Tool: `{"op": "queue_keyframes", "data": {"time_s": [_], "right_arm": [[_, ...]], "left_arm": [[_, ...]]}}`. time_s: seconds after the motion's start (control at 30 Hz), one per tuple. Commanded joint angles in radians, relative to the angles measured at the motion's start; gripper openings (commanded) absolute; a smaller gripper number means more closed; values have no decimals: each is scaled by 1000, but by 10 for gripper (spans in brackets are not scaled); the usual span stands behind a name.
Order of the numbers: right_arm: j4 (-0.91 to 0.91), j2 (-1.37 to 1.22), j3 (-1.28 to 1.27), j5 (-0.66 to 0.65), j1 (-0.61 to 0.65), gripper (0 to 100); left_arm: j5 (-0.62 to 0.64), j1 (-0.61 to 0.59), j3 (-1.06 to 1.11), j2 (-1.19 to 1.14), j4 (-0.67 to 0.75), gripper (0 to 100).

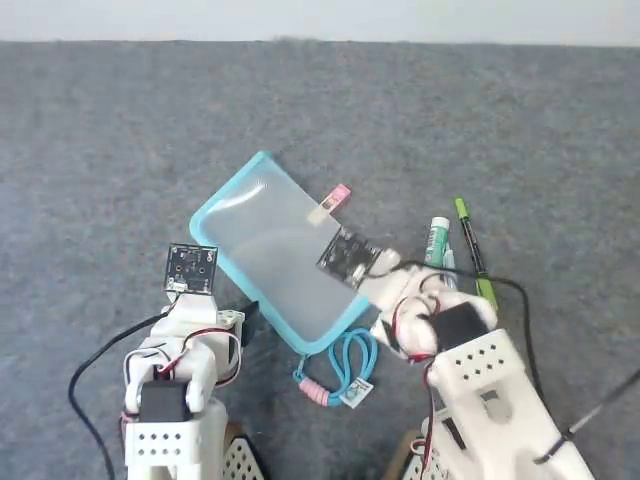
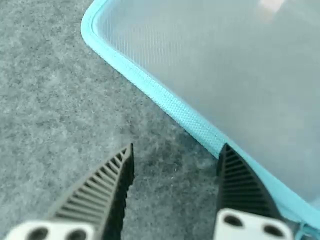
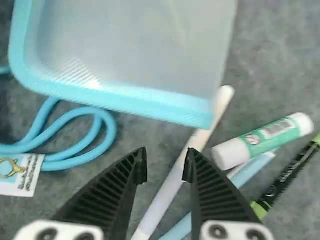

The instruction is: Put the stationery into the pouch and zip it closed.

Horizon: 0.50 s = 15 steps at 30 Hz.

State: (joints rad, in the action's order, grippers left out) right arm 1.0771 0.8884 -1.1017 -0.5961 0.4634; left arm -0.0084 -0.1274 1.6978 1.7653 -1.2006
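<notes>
Pouch [image 1: 280, 255] mid-worktop [image 1: 100, 150] | glue stick [image 1: 438, 240], green pen [image 1: 470, 245] outside at its 3 o'clock | right tool [image 3: 166, 152] released, straddling white pen [image 3: 170, 190], likely to grasp | left tool [image 2: 178, 150] released at pouch's 8 o'clock edge, perhaps bracing

Pouch [image 1: 280, 255] lies angled, cord loop [image 1: 345, 365] at its near end. Glue stick [image 1: 437, 240] and marker [image 1: 473, 250] just right of it. Right gripper [image 3: 165, 160] over a slim pen [image 3: 210, 117] at the near-right corner, left gripper [image 2: 175, 155] beside the left edge.

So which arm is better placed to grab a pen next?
Right: the right gripper hangs open over the white pen, beside the glue stick. The left gripper sits elsewhere, at the pouch's rim.
</notes>
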Motion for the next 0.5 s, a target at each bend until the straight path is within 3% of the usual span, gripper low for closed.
{"op": "queue_keyframes", "data": {"time_s": [0.0, 0.47], "right_arm": [[-87, -58, -14, 9, 15, 138], [-282, -572, 348, 196, 22, 138]], "left_arm": [[20, -3, -10, 0, -6, 259], [20, -3, -10, 0, -6, 259]]}}
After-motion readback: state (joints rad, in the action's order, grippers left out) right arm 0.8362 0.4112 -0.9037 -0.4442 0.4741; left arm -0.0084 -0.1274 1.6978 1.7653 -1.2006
